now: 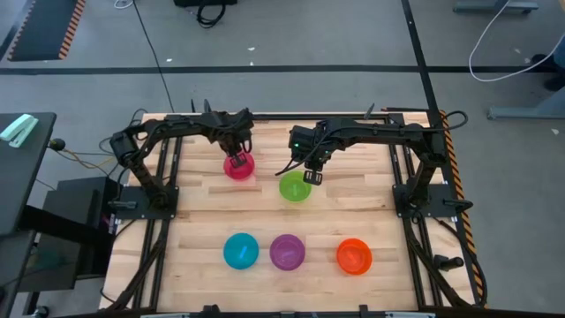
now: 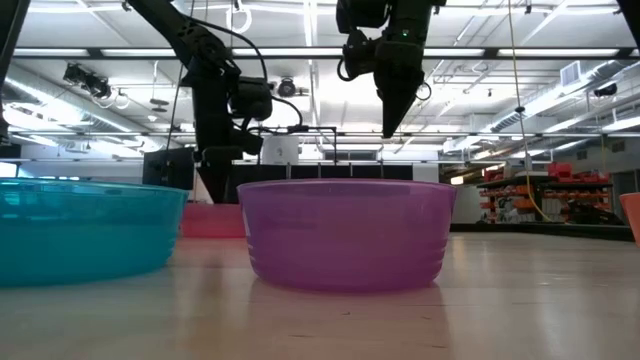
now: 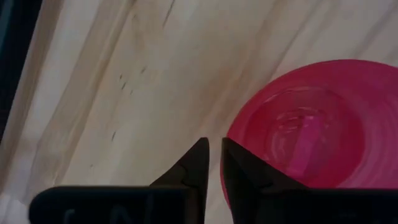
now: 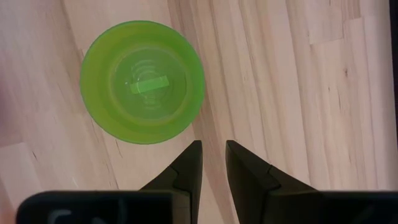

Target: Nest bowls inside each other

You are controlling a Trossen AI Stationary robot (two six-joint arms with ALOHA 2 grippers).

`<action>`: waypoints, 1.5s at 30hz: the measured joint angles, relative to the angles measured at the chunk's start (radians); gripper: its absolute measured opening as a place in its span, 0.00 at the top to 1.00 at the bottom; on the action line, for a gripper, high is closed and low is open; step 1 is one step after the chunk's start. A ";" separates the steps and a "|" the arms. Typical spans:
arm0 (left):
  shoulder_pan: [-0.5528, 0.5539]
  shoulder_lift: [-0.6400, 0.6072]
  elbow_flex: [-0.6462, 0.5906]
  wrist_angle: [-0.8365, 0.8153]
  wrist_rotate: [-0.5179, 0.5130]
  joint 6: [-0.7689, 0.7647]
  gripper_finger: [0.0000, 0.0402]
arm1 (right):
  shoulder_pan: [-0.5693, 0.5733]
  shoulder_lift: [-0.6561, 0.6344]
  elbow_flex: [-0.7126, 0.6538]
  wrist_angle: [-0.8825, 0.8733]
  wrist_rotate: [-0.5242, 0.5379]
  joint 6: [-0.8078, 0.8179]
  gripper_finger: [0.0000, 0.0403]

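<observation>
A pink bowl [image 1: 239, 166] stands upright on the wooden table at the far left of centre. My left gripper [image 1: 235, 150] hangs just over its far rim, pointing down. In the left wrist view its fingers [image 3: 214, 146] stand a narrow gap apart with only bare table between them, beside the pink bowl [image 3: 311, 124]. A green bowl [image 1: 295, 186] stands to the pink bowl's right. My right gripper [image 1: 312, 174] hovers open, well above the table, next to the green bowl [image 4: 142, 81]; nothing is between its fingers [image 4: 212, 146]. My left gripper has one finger [image 3: 239, 165] showing over the pink bowl's rim [image 3: 229, 134]. Whether that finger touches the rim, I cannot tell. Nothing sits between the two fingers.
Three more bowls stand in a row near the table's front edge: blue [image 1: 240, 251], purple [image 1: 287, 252] and orange [image 1: 354, 256]. Bare wood lies between this row and the two far bowls. Black frame rails run along the table's left and right sides.
</observation>
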 joint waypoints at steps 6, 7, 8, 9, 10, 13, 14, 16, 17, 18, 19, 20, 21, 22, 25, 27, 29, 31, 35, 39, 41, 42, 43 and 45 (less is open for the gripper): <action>-0.003 0.000 0.000 -0.002 0.044 0.000 0.82 | 0.000 0.000 0.000 0.000 0.000 -0.001 0.81; -0.003 0.000 0.000 -0.002 0.046 0.000 0.81 | 0.000 0.000 0.000 0.000 0.000 -0.001 0.81; -0.003 0.000 0.000 -0.002 0.046 0.000 0.81 | 0.000 0.000 0.000 0.000 0.000 -0.001 0.81; -0.003 0.000 0.000 -0.002 0.046 0.000 0.81 | 0.000 0.000 0.000 0.000 0.000 -0.001 0.81; -0.003 0.000 0.000 -0.002 0.046 0.000 0.80 | 0.000 0.000 0.000 0.000 0.000 -0.001 0.81; -0.003 0.000 0.000 -0.002 0.061 0.000 0.80 | 0.000 0.000 0.000 0.000 0.000 -0.001 0.81; -0.003 0.000 0.000 -0.002 0.067 0.000 0.81 | 0.000 0.000 0.000 0.000 0.000 -0.001 0.81; -0.003 0.000 0.000 -0.003 0.071 0.000 0.81 | 0.000 0.000 0.000 0.000 0.000 -0.004 0.81; -0.003 0.000 0.000 -0.004 0.072 0.000 0.81 | 0.000 0.000 0.000 0.000 0.000 -0.006 0.81; -0.005 0.000 0.000 -0.005 0.076 0.000 0.82 | 0.000 0.000 0.000 0.000 0.000 -0.007 0.81; -0.007 0.000 0.000 -0.005 0.083 0.000 0.82 | 0.000 0.000 0.000 0.000 0.000 -0.008 0.81; -0.009 0.000 0.000 -0.006 0.089 0.000 0.82 | 0.000 0.000 0.000 0.000 0.000 -0.008 0.81; -0.013 0.000 0.000 -0.007 0.094 0.000 0.81 | 0.000 0.000 0.000 0.000 0.000 -0.008 0.81; -0.015 0.000 0.000 -0.008 0.097 0.000 0.81 | 0.000 0.000 0.000 0.000 0.000 -0.008 0.81; -0.027 0.000 0.000 -0.011 0.098 0.000 0.80 | 0.000 0.000 0.000 0.000 0.000 -0.008 0.81; -0.032 0.000 0.000 -0.013 0.098 0.000 0.80 | 0.000 0.000 0.000 0.001 0.000 -0.008 0.81; -0.035 0.000 0.000 -0.021 0.100 0.000 0.80 | 0.000 0.000 0.000 0.001 0.000 -0.009 0.81; -0.037 0.000 0.000 -0.026 0.101 0.001 0.81 | 0.000 0.000 0.000 0.003 0.000 -0.014 0.81; -0.038 0.000 0.023 -0.069 0.100 0.003 0.82 | 0.000 0.000 0.000 0.014 0.000 -0.021 0.81; -0.038 0.000 0.062 -0.098 0.100 -0.002 0.83 | -0.003 0.000 0.000 0.019 0.000 -0.024 0.81; -0.041 0.000 0.076 -0.101 0.102 -0.002 0.82 | -0.003 0.000 0.000 0.019 0.000 -0.024 0.81; -0.044 0.000 0.078 -0.099 0.107 -0.002 0.82 | -0.003 0.000 0.000 0.019 0.000 -0.024 0.81; -0.047 0.000 0.078 -0.102 0.113 -0.002 0.82 | -0.003 0.000 0.000 0.019 0.000 -0.024 0.81; -0.055 0.000 0.078 -0.102 0.132 -0.002 0.83 | -0.003 0.000 0.000 0.019 0.000 -0.024 0.81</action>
